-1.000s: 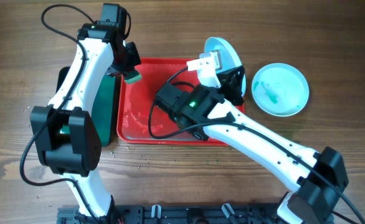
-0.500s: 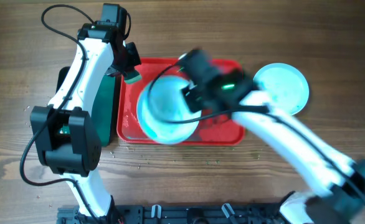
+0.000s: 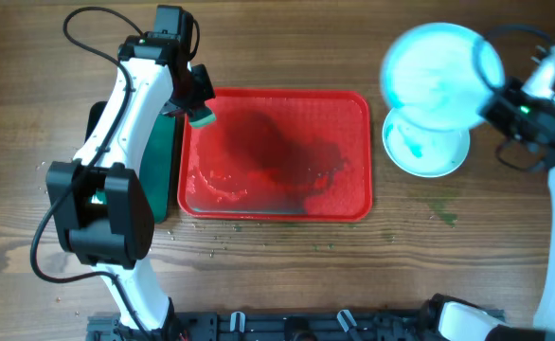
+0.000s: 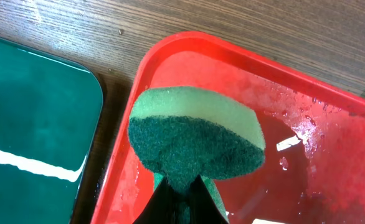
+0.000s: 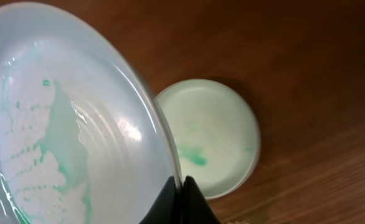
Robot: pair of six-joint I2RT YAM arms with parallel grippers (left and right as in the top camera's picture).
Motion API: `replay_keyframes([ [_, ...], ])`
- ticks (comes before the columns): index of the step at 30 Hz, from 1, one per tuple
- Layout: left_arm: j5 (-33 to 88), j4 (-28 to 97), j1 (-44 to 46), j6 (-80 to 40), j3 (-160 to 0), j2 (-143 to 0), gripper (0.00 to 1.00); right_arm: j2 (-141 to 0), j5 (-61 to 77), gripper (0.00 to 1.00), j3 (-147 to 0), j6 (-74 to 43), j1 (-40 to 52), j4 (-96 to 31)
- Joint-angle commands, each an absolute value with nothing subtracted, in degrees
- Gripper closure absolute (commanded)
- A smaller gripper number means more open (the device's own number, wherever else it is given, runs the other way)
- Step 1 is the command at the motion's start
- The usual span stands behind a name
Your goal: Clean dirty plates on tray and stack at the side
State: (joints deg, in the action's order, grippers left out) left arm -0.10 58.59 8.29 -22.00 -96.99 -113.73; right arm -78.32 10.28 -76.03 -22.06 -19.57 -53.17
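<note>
My right gripper point(image 3: 498, 102) is shut on the rim of a pale aqua plate point(image 3: 440, 78) with a green smear and holds it in the air above a second aqua plate point(image 3: 427, 144) lying on the wood right of the red tray point(image 3: 353, 204). In the right wrist view the held plate point(image 5: 58, 124) fills the left and the lower plate point(image 5: 210, 134) lies beyond my fingertips point(image 5: 184, 186). My left gripper point(image 3: 200, 112) is shut on a green sponge point(image 4: 195, 134) above the tray's far left corner point(image 4: 170, 50). The tray holds only water. The white plate is out of view.
A dark green tray point(image 3: 156, 152) lies against the red tray's left side, under my left arm; it also shows in the left wrist view point(image 4: 33, 112). Water drops dot the wood in front of the red tray.
My right arm has swung from over the red tray to the right with the aqua plate, which now hangs over the plate on the wood. The left arm has not moved.
</note>
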Motion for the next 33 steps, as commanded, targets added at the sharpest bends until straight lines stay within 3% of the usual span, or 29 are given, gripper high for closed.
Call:
replay_keyframes([
  [1,0.62,58.54,9.04,-23.03,-96.51,-113.80,0.96,-78.87,11.14,0.96,-65.76,-24.45,-24.67,-47.27],
  [6,0.62,58.33,9.72,-23.05,-96.51,-113.80,0.96,-82.08,10.81,0.96,-52.49,-24.40,-25.21,-32.62],
  [11,0.60,58.08,9.91,-23.05,-96.51,-113.80,0.96,-88.27,12.53,0.95,-49.80,-24.10,-24.93,-27.11],
  [19,0.60,57.69,9.91,-23.00,-96.51,-113.80,0.96,-94.30,19.81,0.69,-49.80,-21.43,-22.70,-23.77],
  [23,0.58,58.35,9.37,-22.92,-96.88,-113.30,0.96,-92.82,20.38,0.53,-52.88,-20.99,-21.06,-27.83],
  [29,0.21,68.88,2.74,-20.99,-100.20,-105.95,0.96,-84.75,18.48,0.32,-65.06,-17.98,-17.19,-38.57],
  [33,-5.76,76.58,-2.33,-21.04,-100.12,-103.85,0.96,-83.40,18.50,0.25,-66.85,-16.82,-13.19,-39.77],
])
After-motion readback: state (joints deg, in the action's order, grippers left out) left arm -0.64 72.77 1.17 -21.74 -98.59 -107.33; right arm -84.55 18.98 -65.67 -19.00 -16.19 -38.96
